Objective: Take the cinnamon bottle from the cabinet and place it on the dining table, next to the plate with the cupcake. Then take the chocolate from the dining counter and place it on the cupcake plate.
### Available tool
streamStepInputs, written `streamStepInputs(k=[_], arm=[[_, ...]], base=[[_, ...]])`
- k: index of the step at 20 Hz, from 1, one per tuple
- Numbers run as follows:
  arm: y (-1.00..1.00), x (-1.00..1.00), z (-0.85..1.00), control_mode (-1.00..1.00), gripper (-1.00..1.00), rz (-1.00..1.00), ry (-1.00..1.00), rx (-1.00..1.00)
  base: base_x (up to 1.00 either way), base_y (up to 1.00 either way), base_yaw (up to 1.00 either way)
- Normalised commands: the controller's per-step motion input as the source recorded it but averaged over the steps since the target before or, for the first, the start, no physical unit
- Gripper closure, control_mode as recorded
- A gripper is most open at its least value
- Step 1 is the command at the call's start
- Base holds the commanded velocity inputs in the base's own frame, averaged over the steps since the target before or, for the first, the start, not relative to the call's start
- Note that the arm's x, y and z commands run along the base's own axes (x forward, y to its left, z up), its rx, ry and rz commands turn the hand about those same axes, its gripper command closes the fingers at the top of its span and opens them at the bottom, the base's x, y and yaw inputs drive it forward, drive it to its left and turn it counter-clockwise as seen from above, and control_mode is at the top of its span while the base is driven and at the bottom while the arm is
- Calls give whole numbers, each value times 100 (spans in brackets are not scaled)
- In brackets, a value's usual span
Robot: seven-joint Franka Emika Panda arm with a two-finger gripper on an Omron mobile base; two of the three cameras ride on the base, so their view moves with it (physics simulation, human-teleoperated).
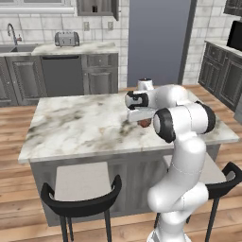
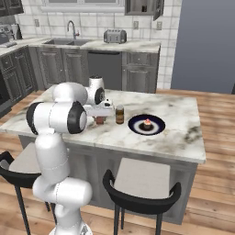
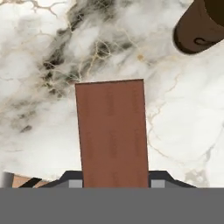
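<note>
**Brown chocolate in the gripper, second step in hand**

Marble counter (image 1: 71, 127) is what we see first in the left base view, with our arm bent over its right part. Under the hand, a small brown piece, the chocolate (image 1: 143, 123), shows just below the gripper (image 1: 142, 119). From this side we cannot tell if it touches the counter or is already lifted.

From the right base view we see the cinnamon bottle (image 2: 120, 114) standing upright on the marble, just beside the dark plate (image 2: 147, 124) with the cupcake (image 2: 147, 124) on it. So we judge the first step as done. The chocolate (image 2: 99, 120) is under the hand, to the left of the bottle, and the bottle stands between it and the plate.

Looking along the hand view, the chocolate (image 3: 113, 133) is a flat brown bar that rises from between the two finger tips, which sit close against its sides at the bottom. We judge that the gripper is closed on the bar. The bottle (image 3: 201, 24) appears at the top right corner.

The next move, we think, calls for lifting the bar, carrying it over or around the bottle, and lowering it on the plate beside the cupcake, without knocking either.
</note>
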Motion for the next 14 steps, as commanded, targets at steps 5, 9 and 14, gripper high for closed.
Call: streamStepInputs(k=[5, 9, 14], arm=[[-100, -32, 46, -100, 100, 1, 0, 0], [-100, -23, 13, -100, 100, 0, 3, 0], [-100, 9, 2, -100, 100, 2, 1, 0]], base=[[0, 0, 0], [0, 0, 0], [0, 0, 0]])
